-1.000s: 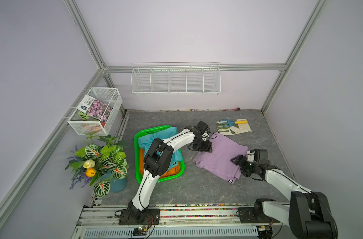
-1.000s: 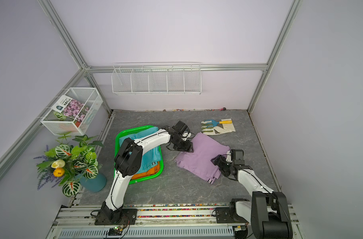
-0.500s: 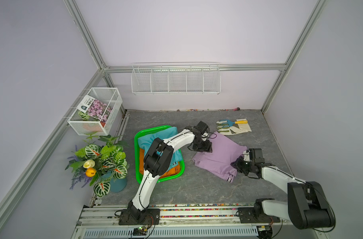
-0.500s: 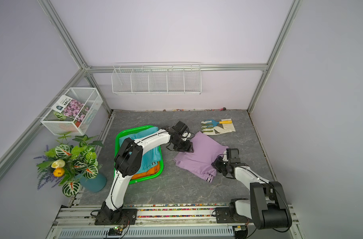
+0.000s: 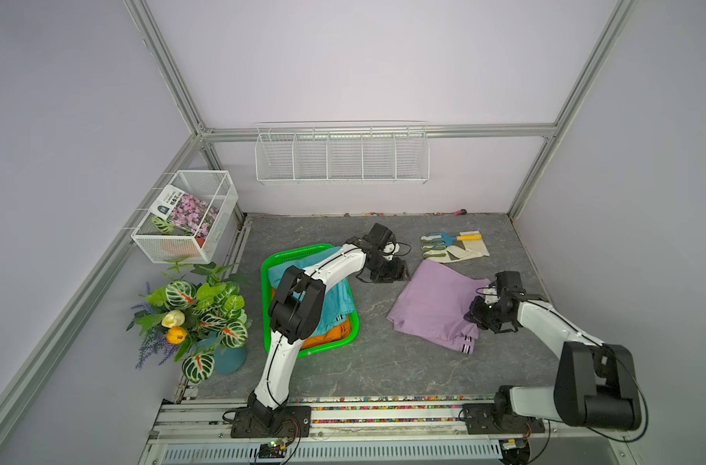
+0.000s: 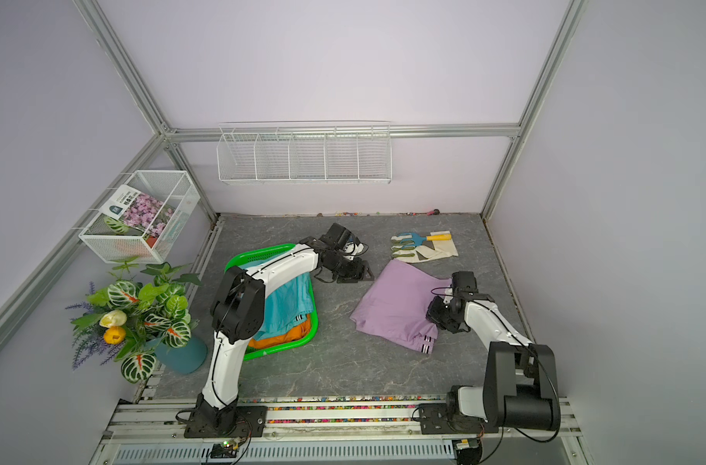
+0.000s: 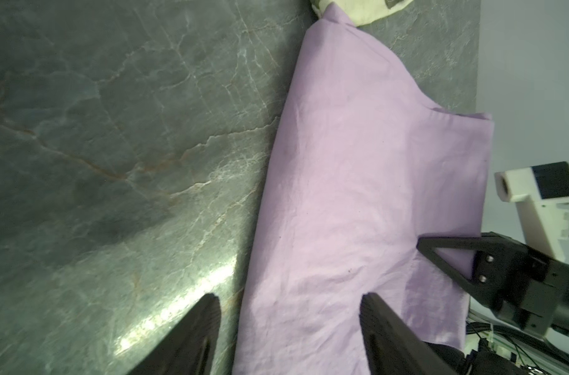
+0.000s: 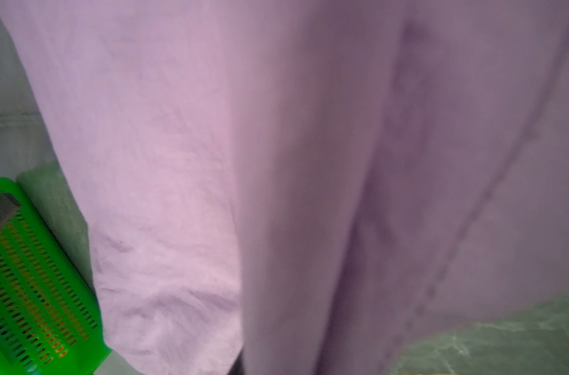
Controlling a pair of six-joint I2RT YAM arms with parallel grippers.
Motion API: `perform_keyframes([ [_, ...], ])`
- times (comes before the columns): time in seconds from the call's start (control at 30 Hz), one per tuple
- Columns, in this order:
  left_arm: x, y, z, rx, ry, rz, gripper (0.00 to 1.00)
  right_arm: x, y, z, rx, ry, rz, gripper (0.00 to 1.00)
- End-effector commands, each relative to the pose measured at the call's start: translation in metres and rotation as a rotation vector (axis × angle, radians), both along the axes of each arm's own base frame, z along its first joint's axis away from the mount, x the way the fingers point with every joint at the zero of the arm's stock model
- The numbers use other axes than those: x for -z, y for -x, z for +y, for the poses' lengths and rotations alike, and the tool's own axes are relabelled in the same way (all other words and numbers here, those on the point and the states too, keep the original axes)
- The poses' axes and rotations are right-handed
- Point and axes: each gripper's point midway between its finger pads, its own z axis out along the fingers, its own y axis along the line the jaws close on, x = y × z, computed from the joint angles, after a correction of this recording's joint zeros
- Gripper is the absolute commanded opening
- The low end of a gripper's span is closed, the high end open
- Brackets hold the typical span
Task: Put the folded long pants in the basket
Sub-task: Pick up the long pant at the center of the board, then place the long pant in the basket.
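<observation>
Tabletop; right claw pinches lilac pants, jaws hidden.

Both top views looked down from high over my whole desk, while each wrist camera faced the lilac pants close up, the right one almost against them.

the right gripper, spread open a second ago just beside the folded lilac cloth pants with striped cuffs, has moved in and pinched shut on their right edge. the pants were nudged away from it, then drawn back, and their cuffed corner now lies further toward the robot's right side.
</observation>
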Motion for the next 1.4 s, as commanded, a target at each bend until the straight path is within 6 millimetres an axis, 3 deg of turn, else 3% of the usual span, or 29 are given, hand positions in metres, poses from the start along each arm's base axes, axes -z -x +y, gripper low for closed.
perform_keyframes([
  [0.0, 0.008, 0.016, -0.010, 0.039, 0.040, 0.070, 0.73, 0.007, 0.015, -0.003, -0.054, 0.026, 0.067, 0.00],
  [0.2, 0.035, 0.025, -0.015, 0.055, 0.000, 0.104, 0.73, -0.002, 0.010, -0.006, -0.045, 0.049, 0.024, 0.00],
  [0.4, 0.060, 0.018, -0.020, 0.044, -0.046, 0.097, 0.73, -0.008, 0.008, -0.001, -0.036, 0.013, -0.010, 0.00],
  [0.57, 0.062, 0.020, -0.033, 0.075, 0.002, 0.110, 0.70, -0.008, 0.004, 0.006, -0.030, -0.034, -0.022, 0.00],
  [0.7, 0.053, 0.042, -0.053, 0.146, 0.105, 0.155, 0.48, -0.001, 0.003, 0.009, -0.023, -0.059, -0.011, 0.00],
  [0.8, 0.057, 0.055, -0.059, 0.174, 0.077, 0.147, 0.36, 0.002, 0.003, 0.008, -0.016, -0.054, -0.004, 0.00],
  [0.87, 0.059, 0.057, -0.058, 0.173, 0.065, 0.144, 0.17, 0.002, 0.003, 0.007, -0.019, -0.046, -0.004, 0.00],
  [0.9, 0.059, 0.057, -0.057, 0.169, 0.064, 0.144, 0.02, 0.001, 0.003, 0.007, -0.019, -0.043, -0.003, 0.00],
  [0.97, 0.058, 0.055, -0.055, 0.161, 0.050, 0.130, 0.00, 0.001, 0.003, 0.006, -0.020, -0.039, -0.004, 0.00],
  [1.13, 0.039, 0.049, -0.052, 0.144, 0.028, 0.094, 0.00, -0.002, 0.001, 0.004, -0.018, -0.026, -0.013, 0.00],
  [1.37, -0.029, 0.042, -0.055, 0.099, 0.111, 0.020, 0.00, -0.028, -0.013, 0.018, -0.082, -0.029, -0.078, 0.00],
])
